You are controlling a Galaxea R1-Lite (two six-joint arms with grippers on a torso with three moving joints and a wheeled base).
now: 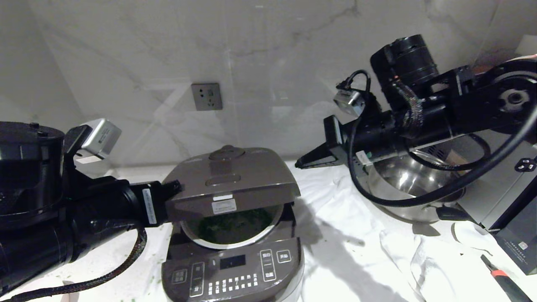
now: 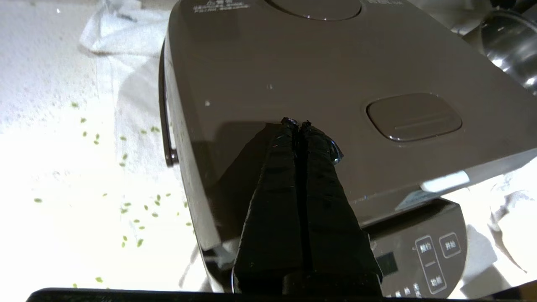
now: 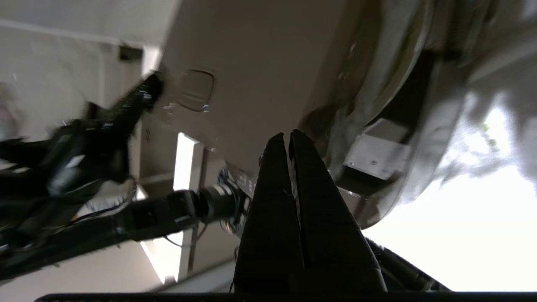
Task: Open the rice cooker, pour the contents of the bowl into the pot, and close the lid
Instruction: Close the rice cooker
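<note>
- The rice cooker (image 1: 233,247) is sitting on the white cloth (image 1: 356,247) right in front of the robot, and its lid (image 1: 228,178) is hanging partway down — not shut yet.
- Through the gap under the lid, the pot (image 1: 235,228) is showing the green bits (image 1: 235,224) already inside, so the step in hand looks like closing the lid.
- The left gripper (image 2: 297,123) is pressing its tips on the top of the lid, on the left side near the oblong button (image 2: 414,116). Its two fingers are squeezed tight together and are holding nothing.
- The right gripper (image 1: 303,162) is hovering in the air to the right of the lid, to the left of the steel saucepan (image 1: 413,184). Its fingers are pinched together too, with nothing between them.
- To do this well, the left gripper should be pushing straight down and slowly — a sideways shove could slide the cooker on the cloth.
- Pushing nearer the front edge of the lid should help, since the hinge is at the back.
- The push should be going on until the lid is lying flat and the gap over the pot is gone.
- Some green bits (image 2: 126,209) are lying spilled on the cloth beside the cooker; the bowl is not in sight.
</note>
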